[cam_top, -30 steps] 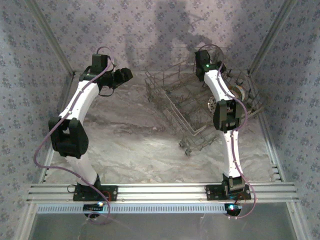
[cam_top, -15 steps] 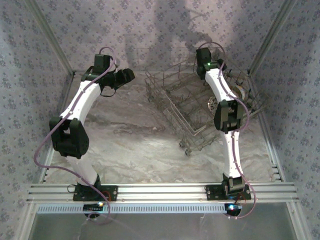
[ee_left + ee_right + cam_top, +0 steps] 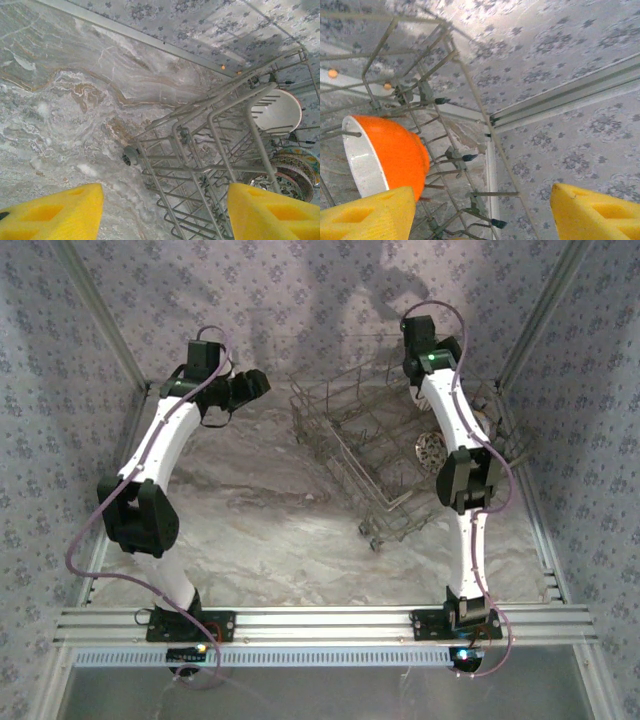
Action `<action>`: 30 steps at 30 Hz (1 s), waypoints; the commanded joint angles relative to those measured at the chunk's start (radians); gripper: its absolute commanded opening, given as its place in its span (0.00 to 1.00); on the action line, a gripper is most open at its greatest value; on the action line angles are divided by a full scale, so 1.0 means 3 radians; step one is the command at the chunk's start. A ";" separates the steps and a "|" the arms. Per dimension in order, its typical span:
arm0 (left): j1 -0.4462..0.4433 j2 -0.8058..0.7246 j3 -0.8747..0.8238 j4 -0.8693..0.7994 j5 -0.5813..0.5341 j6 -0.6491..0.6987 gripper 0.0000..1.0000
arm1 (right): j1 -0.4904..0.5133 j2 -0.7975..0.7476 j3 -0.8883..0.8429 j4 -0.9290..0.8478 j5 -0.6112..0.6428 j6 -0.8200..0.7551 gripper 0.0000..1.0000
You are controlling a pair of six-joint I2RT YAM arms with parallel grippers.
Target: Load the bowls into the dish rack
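Several bowls (image 3: 277,112) are standing in the dish rack (image 3: 335,420) at the far right of the table (image 3: 270,530), an orange bowl (image 3: 385,155) among them; looks nearly done to me; left gripper (image 3: 162,212) and right gripper (image 3: 480,212) are both part open, holding nothing.

This is a robot test cell in a lab, not a real kitchen. The left arm (image 3: 150,480) and right arm (image 3: 462,480) are bolted to an aluminium rail (image 3: 320,620) at the near edge of a table (image 3: 260,525) with a marble-print top. Floral-print walls (image 3: 40,440) on bare metal posts (image 3: 100,315) box it in, and the wire rack (image 3: 345,430) on the table is ordinary kitchenware.
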 commanded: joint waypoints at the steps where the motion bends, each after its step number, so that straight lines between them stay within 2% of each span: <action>1: -0.0030 -0.0042 0.0177 -0.0157 -0.0094 -0.0047 0.67 | -0.0032 -0.0367 -0.0092 0.0011 -0.0196 -0.0004 0.73; 9: -0.0062 -0.0062 0.0318 -0.0565 -0.0393 -0.0148 0.67 | -0.0025 -0.1157 -0.0969 0.0050 -0.0600 0.0103 0.73; 13: -0.0053 -0.0180 0.0304 -0.0988 -0.0778 -0.0208 0.67 | -0.0044 -0.1581 -0.1325 -0.0127 -0.1074 0.0245 0.73; 16: 0.0046 -0.0423 0.0057 -0.1233 -0.1015 -0.0369 0.67 | -0.0065 -0.1856 -0.1557 -0.0222 -0.1472 0.0404 0.73; 23: 0.0670 -0.1333 -0.0958 -0.1704 -0.1229 -0.0676 0.68 | -0.0062 -0.2224 -0.2079 -0.0098 -0.2331 0.0649 0.72; 27: 0.1157 -0.1863 -0.1435 -0.1909 -0.1285 -0.0733 0.69 | -0.0026 -0.2268 -0.2253 -0.0011 -0.2572 0.0663 0.72; 30: 0.1587 -0.2069 -0.1660 -0.2050 -0.1244 -0.0634 0.69 | -0.0015 -0.2287 -0.2363 0.0084 -0.2793 0.0698 0.72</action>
